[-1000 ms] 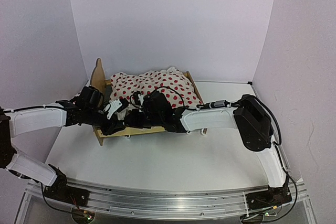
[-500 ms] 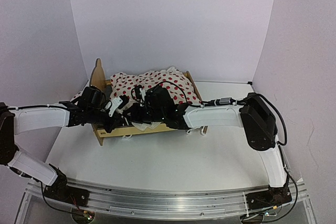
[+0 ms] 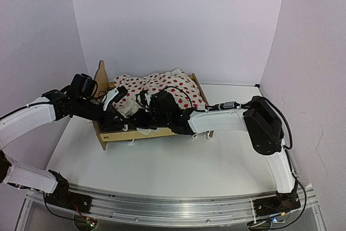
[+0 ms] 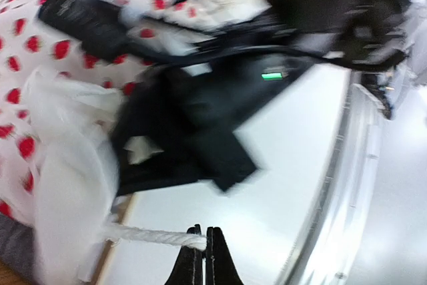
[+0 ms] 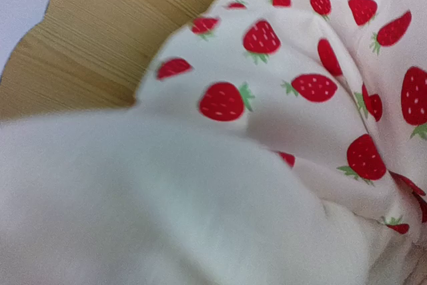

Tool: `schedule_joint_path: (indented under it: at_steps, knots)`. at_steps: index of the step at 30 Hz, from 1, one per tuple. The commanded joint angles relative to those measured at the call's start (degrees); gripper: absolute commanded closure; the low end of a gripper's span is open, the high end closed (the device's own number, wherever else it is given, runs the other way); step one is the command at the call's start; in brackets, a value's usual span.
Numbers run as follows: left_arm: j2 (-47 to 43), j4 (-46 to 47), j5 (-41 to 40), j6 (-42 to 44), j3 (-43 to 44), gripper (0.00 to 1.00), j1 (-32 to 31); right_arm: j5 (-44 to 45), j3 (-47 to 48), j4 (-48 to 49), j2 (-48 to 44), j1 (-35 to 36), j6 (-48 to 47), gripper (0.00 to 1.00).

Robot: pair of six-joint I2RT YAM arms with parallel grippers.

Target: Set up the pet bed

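So the pet bed (image 3: 157,132) is sitting toward the back left of the desk (image 3: 178,160), its wavy headboard (image 3: 100,75) on the left end, and both arms are reaching in over its near rail. The strawberry-print blanket (image 3: 173,87) is all bunched up inside the frame, heaped higher toward the back. The left end effector (image 4: 203,258) is pinched fully closed, and in its wrist view a twisted white cord (image 4: 153,237) runs from the white fabric right up to the fingertips, so it looks like it's got the end of that cord. The right end effector (image 3: 141,118) is closed too and buried in the cloth near the front of the bed, but honestly I can't tell if it's got any fabric in it. Its wrist view is just white cloth and strawberries up close, with a bit of the wooden headboard in the top left corner. A couple of white strings dangle over the near rail onto the desk.
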Motion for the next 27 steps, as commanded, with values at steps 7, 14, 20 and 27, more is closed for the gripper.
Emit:
schedule_joint_path:
  at_steps: [7, 14, 20, 27]
  knots:
    - [1.1, -7.8, 11.9, -1.1, -3.7, 1.00, 0.0, 0.3, 0.0, 0.3, 2.0, -0.6, 0.2, 1.00]
    - [5.9, -5.9, -1.1, -5.5, -2.2, 1.00, 0.0, -0.5, -1.3, -0.3, 0.1, -0.6, -0.4, 1.00]
    - [5.8, -6.6, -11.0, 0.8, -1.9, 0.75, 0.0, 1.3, -5.3, -2.5, -5.9, 0.1, -3.6, 0.96]
    - [-4.6, -22.6, 1.8, 39.4, -2.6, 0.24, 0.0, 1.2, -10.1, -10.7, -13.9, 0.7, -7.3, 0.81]
